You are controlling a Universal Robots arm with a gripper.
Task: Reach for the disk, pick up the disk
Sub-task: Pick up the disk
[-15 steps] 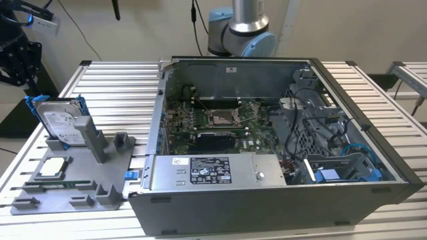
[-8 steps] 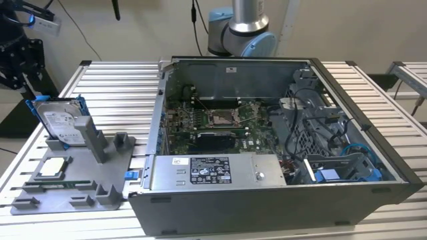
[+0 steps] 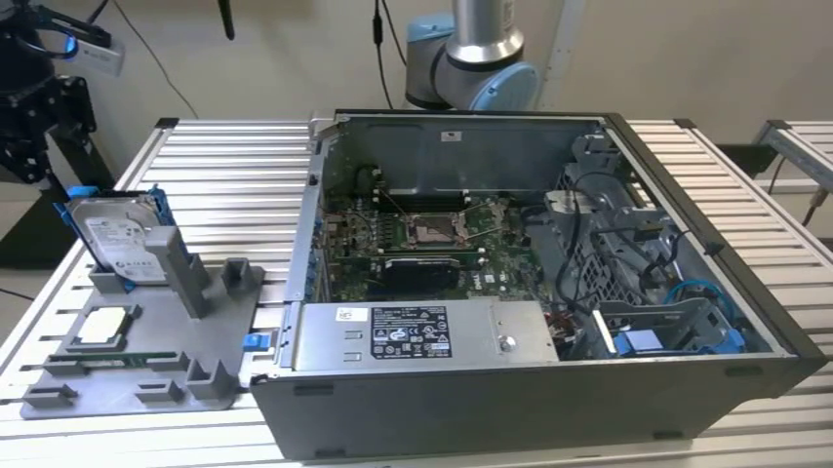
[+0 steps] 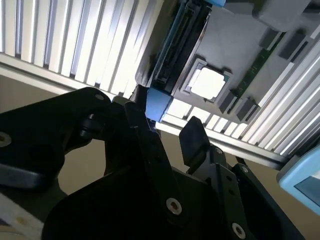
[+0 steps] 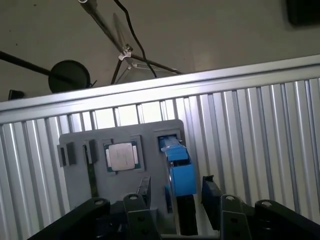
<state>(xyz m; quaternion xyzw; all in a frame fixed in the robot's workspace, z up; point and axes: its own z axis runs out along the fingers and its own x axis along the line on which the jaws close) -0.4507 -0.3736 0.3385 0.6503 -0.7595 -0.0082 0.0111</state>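
Observation:
The disk (image 3: 117, 236) is a silver-grey drive with a white label and blue rails. It stands on edge in a slot of the grey holder (image 3: 156, 341) at the exterior view's left. My gripper (image 5: 177, 195) hangs above it, open. In the first wrist view the disk's blue top rail (image 5: 179, 170) lies in line with the gap between the black fingers (image 5: 145, 190), which do not touch it. In the second wrist view the blue rail end (image 4: 157, 102) sits just beyond the gripper (image 4: 167, 125). The dark gripper body (image 3: 33, 117) is up and left of the disk.
A square silver chip (image 3: 104, 327) (image 5: 122, 156) (image 4: 207, 82) lies in the holder beside the disk. An open computer case (image 3: 521, 292) with a silver box (image 3: 416, 334) stands at the exterior view's right. The slatted table (image 3: 221, 166) ends close to the holder.

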